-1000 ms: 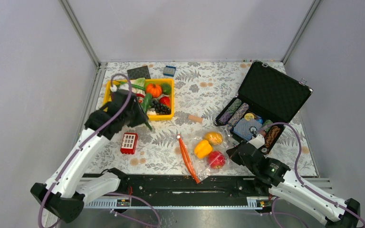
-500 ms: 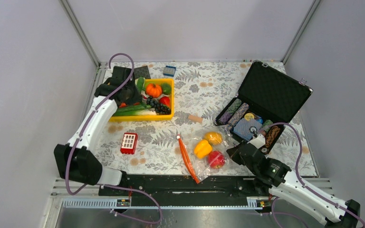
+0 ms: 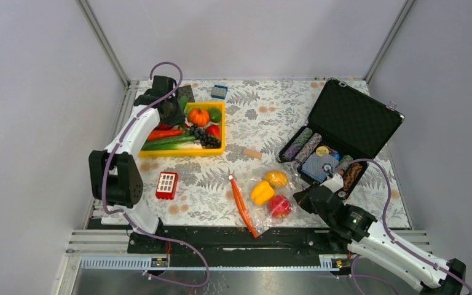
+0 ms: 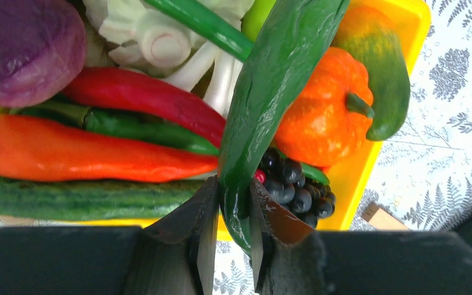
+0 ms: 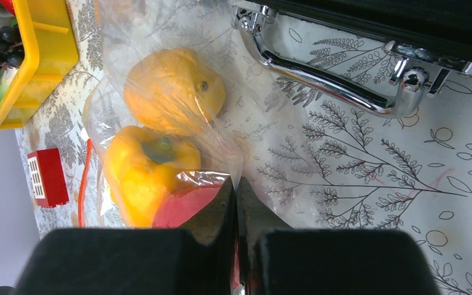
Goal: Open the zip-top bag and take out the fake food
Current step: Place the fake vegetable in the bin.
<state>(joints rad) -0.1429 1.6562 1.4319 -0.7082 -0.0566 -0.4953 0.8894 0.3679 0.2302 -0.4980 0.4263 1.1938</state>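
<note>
The right gripper is pressed shut on the edge of the bag. The apple, pepper and round fruit lie inside. Well away from the bag, the left gripper pinches a green vegetable over the bin. Emptying seems midway. Next, the left should let go and come back to the bag for the next piece.

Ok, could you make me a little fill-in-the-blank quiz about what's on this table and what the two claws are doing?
1. The left claw grips a long ____ vegetable over the yellow tray.
2. The right claw pinches a clear bag holding an apple, a round orange fruit and a ____ pepper.
3. The black case has its lid ____.
Missing words: green; yellow; open.
</note>
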